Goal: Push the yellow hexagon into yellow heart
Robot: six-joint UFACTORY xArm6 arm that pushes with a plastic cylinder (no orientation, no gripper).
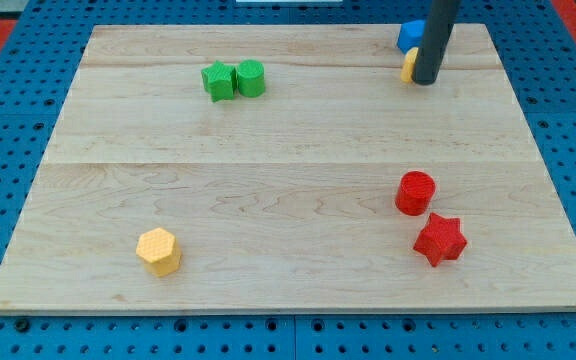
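Camera view puts my tip (425,80) (bare rod, holding nothing) touching the mostly hidden yellow heart (408,66); yellow hexagon (158,250) lies well apart, toward bottom left.

The rod (434,40) runs off the view's top and stands in front of a yellow block (408,66) and a blue block (409,35), leaving only slivers at its left, so neither shape can be made out from here

Board (268,200) pale wood, grain seen, matt; yellow hexagon (158,250) smooth, matt; rod (434,40) dark, slight sheen
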